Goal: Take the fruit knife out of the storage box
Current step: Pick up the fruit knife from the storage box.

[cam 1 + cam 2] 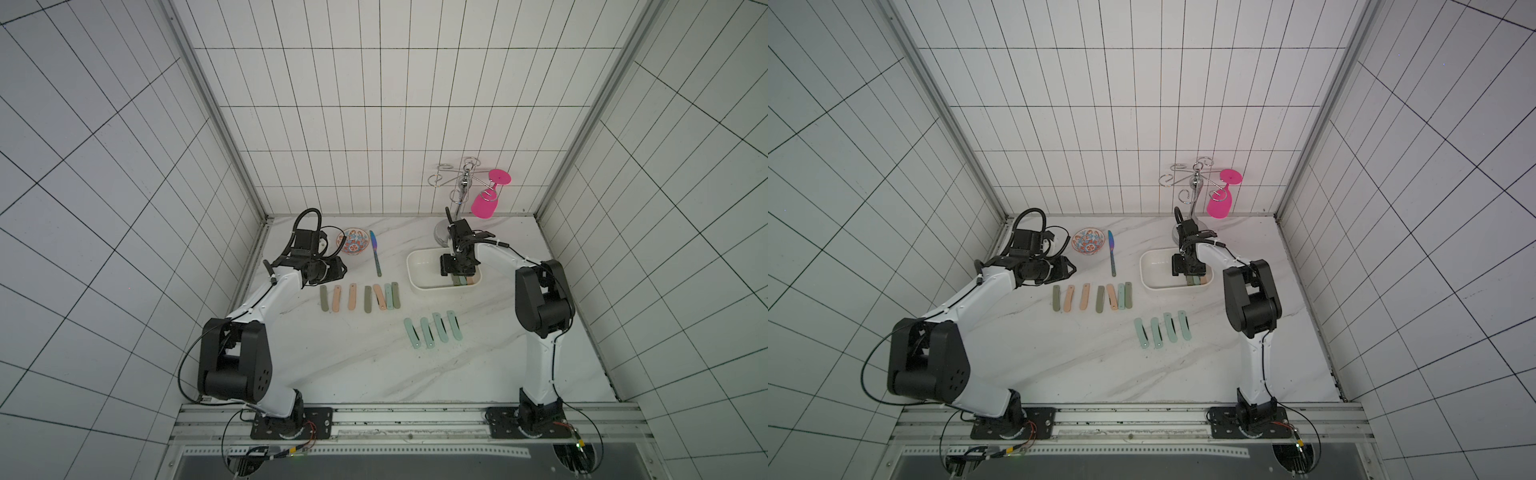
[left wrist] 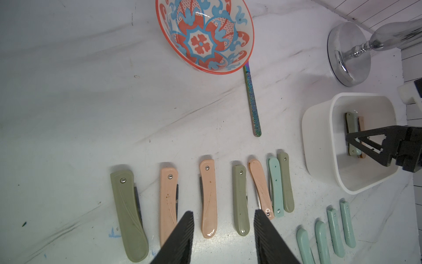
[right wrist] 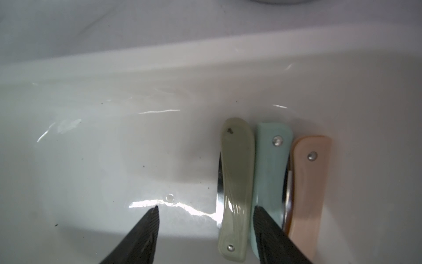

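Observation:
The white storage box [image 1: 415,266] [image 1: 1148,270] stands right of the table's centre. Three folded fruit knives lie side by side on its floor by one wall: an olive-green one [image 3: 236,182], a teal one [image 3: 270,173] and a peach one [image 3: 307,182]. My right gripper [image 3: 205,208] [image 1: 455,272] is down inside the box and open. The olive-green knife lies between its fingers, one finger over the teal knife, the other well clear. My left gripper [image 2: 223,211] [image 1: 338,268] hovers open and empty over the table at the left.
A row of folded knives [image 1: 359,298] lies on the marble between the arms, with several teal ones [image 1: 432,330] nearer the front. A patterned bowl [image 1: 352,242] and an iridescent table knife [image 1: 376,259] sit at the back. A chrome rack [image 1: 442,232] holding a pink glass [image 1: 484,203] stands behind the box.

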Robot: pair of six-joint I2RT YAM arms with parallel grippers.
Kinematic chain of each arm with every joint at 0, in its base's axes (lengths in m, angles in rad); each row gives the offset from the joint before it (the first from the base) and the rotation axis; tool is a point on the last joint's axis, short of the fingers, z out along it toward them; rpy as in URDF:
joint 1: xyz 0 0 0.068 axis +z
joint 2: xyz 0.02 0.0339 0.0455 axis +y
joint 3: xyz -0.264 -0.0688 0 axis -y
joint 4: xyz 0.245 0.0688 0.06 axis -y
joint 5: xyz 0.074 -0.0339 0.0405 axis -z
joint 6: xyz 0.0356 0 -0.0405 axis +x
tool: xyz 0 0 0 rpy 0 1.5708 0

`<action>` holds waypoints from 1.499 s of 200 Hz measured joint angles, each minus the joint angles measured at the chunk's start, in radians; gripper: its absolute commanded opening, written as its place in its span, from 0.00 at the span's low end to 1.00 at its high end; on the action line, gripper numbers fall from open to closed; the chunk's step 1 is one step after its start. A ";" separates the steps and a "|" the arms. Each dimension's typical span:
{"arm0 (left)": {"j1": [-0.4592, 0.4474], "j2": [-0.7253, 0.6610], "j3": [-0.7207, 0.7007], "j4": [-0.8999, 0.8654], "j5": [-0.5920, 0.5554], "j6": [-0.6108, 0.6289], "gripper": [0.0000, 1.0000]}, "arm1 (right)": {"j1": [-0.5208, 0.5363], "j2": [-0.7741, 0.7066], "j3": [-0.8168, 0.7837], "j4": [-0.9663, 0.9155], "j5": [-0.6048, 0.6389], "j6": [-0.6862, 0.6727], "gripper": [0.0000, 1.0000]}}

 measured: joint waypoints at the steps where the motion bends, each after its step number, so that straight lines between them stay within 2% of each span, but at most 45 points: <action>1: 0.000 0.000 0.000 0.000 0.000 0.000 0.46 | 0.000 0.002 0.000 0.002 0.000 0.000 0.60; 14: -0.005 0.000 0.000 0.003 0.004 -0.003 0.46 | 0.000 0.016 0.000 0.007 -0.003 0.001 0.55; 53: -0.008 0.000 0.000 0.003 0.014 -0.003 0.46 | -0.002 0.032 0.000 0.024 -0.009 0.007 0.53; 69: -0.008 0.000 0.000 0.003 0.017 -0.003 0.46 | -0.002 0.035 0.000 0.031 -0.008 0.008 0.47; 84: -0.008 0.002 0.000 0.003 0.019 -0.003 0.46 | -0.002 0.037 0.000 0.037 -0.008 0.009 0.36; 123: -0.010 0.008 0.001 0.004 0.028 -0.003 0.46 | -0.002 0.041 0.000 0.052 -0.011 0.012 0.25; 139: -0.012 0.008 0.003 0.006 0.032 -0.003 0.46 | -0.002 0.041 0.000 0.056 -0.020 0.014 0.12; 149: -0.014 0.008 0.005 0.006 0.034 -0.003 0.46 | -0.002 0.041 0.000 0.061 -0.027 0.018 0.08; 197: -0.033 0.008 0.018 0.013 0.040 0.002 0.46 | -0.001 0.041 0.000 0.066 -0.048 0.019 0.04; 207: -0.040 0.008 0.019 0.014 0.040 0.002 0.46 | 0.001 0.041 0.000 0.067 -0.050 0.019 0.00; 300: -0.069 -0.008 0.028 0.017 0.040 0.010 0.47 | 0.054 -0.019 -0.025 0.052 -0.054 0.020 0.02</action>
